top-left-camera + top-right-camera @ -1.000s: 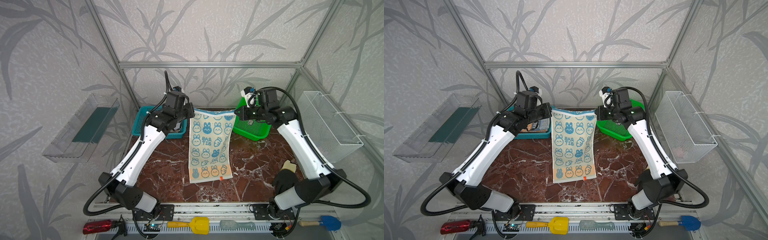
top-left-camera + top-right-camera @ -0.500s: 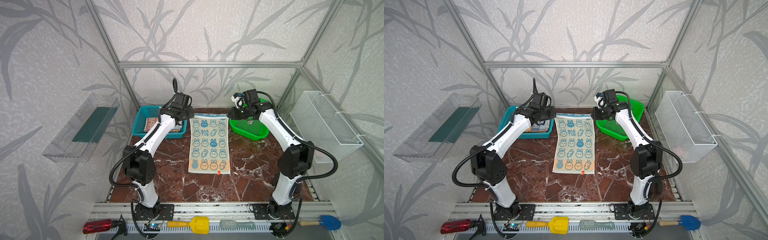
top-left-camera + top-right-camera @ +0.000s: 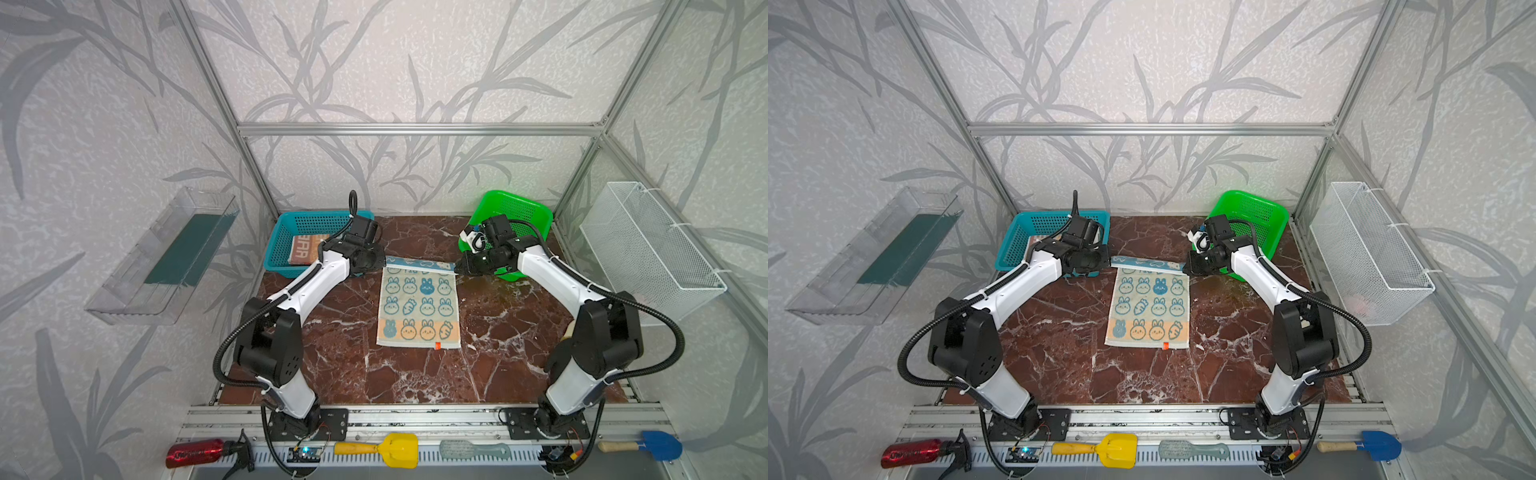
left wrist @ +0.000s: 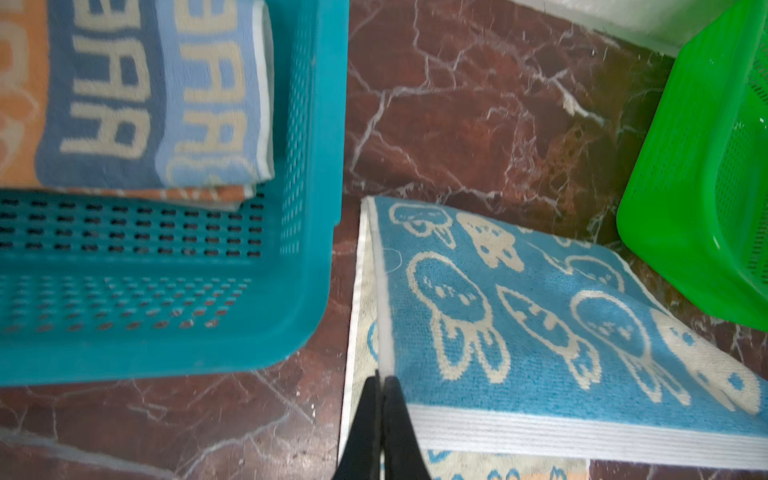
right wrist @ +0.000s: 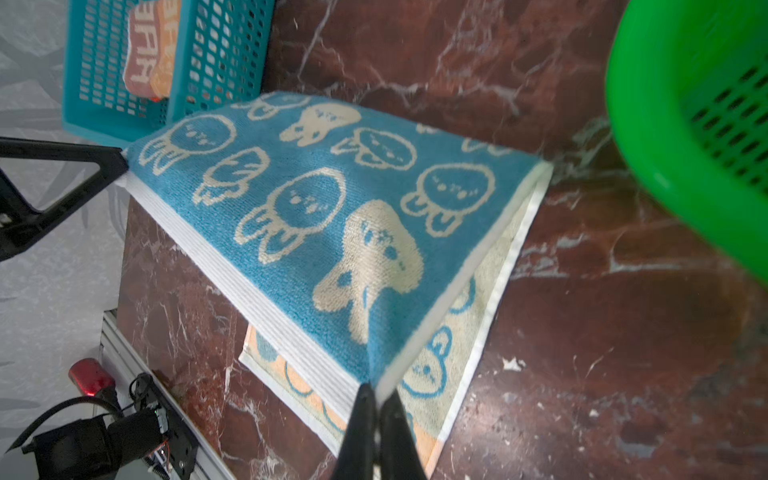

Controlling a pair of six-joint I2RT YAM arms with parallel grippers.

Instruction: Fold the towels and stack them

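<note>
Lowered since before, the soft, limp teal-blue bunny towel [image 3: 419, 307] is pinched at its far corners by closed left gripper [image 4: 381, 380] and right gripper [image 5: 376, 392].

table front [image 3: 374, 374]: free | teal basket [image 3: 316, 222], green basket [image 3: 519, 208]: flank towel [image 3: 419, 307]

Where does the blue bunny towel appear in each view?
Top view: blue bunny towel mid-table, far edge lifted.
Top view: same place, mid-table.
Left wrist: blue flap beside the teal basket.
Right wrist: blue flap, centre of picture.
Shared landmark: teal basket.
</note>
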